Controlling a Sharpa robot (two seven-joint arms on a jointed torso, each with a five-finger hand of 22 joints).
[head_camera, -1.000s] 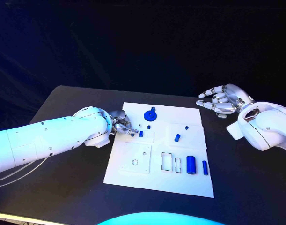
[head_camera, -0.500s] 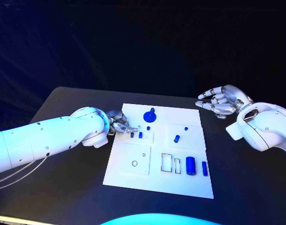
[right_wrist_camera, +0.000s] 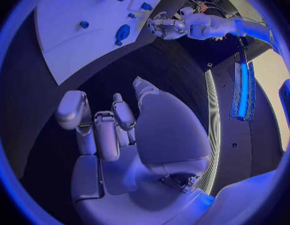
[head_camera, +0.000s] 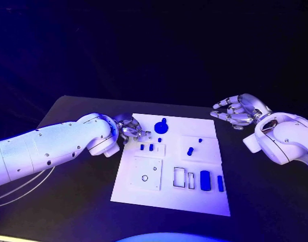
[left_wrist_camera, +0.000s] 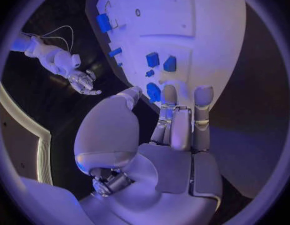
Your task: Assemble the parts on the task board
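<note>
On the black worktop (head_camera: 74,108) lies the white task board (head_camera: 172,199), and the small blue parts are scattered over it: a round piece with a tab (head_camera: 161,127) near the far edge, two short pegs (head_camera: 146,147) side by side in a raised panel, a small slanted pin (head_camera: 189,150) toward the right, and a thicker cylinder (head_camera: 204,180) with a thin bar (head_camera: 220,183) beside it near the front right. The left robot hand (head_camera: 127,128) hovers at the board's far left corner, just beside the round piece; in the left wrist view its fingers (left_wrist_camera: 203,97) reach straight toward the board with the thumb set apart, and nothing sits between them, so it reads as spread and empty. The right robot hand (head_camera: 235,111) hangs off the board's far right corner, well apart from the parts, its fingers loosely curled and separated, holding nothing. Judging by their look, the parts are light, rigid moulded pieces, smooth enough to slide or skate on the board if nudged from one side. The pegs and pin probably want a pinch across their short width; the round piece offers its tab or rim. Such small pieces could tip or squirt out under an uneven squeeze, so a gentle, centred pinch seems wise.
</note>
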